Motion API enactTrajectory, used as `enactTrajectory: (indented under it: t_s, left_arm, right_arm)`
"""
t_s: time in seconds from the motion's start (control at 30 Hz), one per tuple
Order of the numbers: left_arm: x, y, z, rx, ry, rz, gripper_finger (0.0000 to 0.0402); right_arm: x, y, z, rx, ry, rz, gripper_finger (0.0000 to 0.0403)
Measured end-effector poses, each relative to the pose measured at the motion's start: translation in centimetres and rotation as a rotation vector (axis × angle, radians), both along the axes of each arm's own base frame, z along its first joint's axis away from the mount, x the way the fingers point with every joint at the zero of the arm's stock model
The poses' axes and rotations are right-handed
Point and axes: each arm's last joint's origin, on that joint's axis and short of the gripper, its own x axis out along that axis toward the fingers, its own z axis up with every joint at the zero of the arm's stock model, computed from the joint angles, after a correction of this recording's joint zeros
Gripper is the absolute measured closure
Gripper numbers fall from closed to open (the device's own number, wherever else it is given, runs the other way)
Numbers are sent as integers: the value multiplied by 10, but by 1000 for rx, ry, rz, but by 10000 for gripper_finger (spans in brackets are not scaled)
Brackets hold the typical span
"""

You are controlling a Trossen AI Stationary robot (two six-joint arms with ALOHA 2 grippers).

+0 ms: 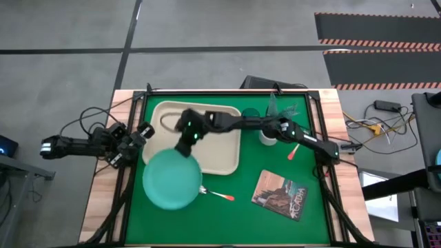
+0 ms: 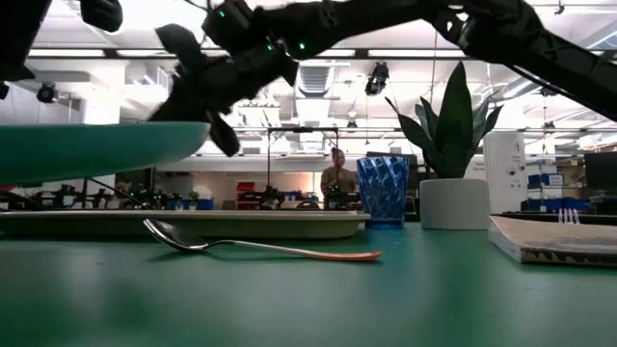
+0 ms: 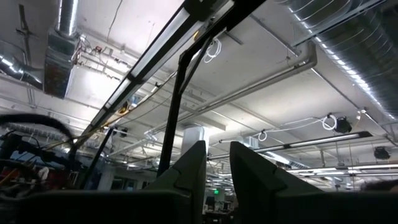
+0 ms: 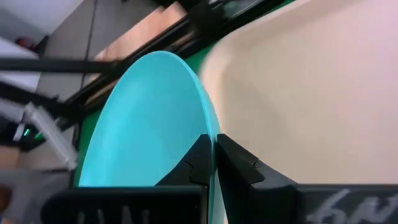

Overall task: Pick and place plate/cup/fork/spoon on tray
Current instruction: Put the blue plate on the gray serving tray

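Over the tray's (image 1: 227, 162) near-left corner, the right gripper (image 1: 186, 147) pinches the plate's (image 1: 171, 180) rim.
Both fingers are clamped on the turquoise edge, plate lifted above the table (image 1: 227, 220). Left gripper (image 1: 142, 131) waits beside the tray, slightly parted. The book's (image 1: 280, 195) cover writing reads "ACADIA".

The right arm reaches from the right side of the bench far across to the left, its links stretched in a long line, wrist bent downward. The right gripper (image 1: 186, 149) is pinched on the rim of the plate (image 1: 171, 180), fingers (image 4: 202, 163) clamped. The left arm lies folded at the bench's left edge, the left gripper (image 1: 142, 132) partly parted, pointing upward.
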Motion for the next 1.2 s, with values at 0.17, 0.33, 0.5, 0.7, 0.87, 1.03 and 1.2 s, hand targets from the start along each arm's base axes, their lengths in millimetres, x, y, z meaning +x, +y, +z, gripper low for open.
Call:
enactTrajectory:
  t_s: [0.17,0.33,0.5,0.7,0.87,1.03,1.2]
  left_arm:
    - [-1,0,1,0,-8,0,343]
    - [-1,0,1,1,-9,0,343]
    - [-1,0,1,1,-9,1,343]
    - [-2,0,1,0,-11,1,343]
    - [-1,0,1,1,-10,1,343]
    - [-1,0,0,0,-1,2,343]
    - [11,3,-8,-60,140,60,343]
  right_arm:
    - [-9,-53,0,0,-1,-98,394]
    - [-21,-103,2,-29,-24,-227,396]
    - [-31,-133,2,-99,-21,-315,396]
    - [-34,-142,1,-201,-9,-350,396]
    - [-32,-131,0,-266,1,-281,395]
    - [-28,-101,13,-352,-5,-163,395]
    - [-34,-55,34,-518,94,-89,394]
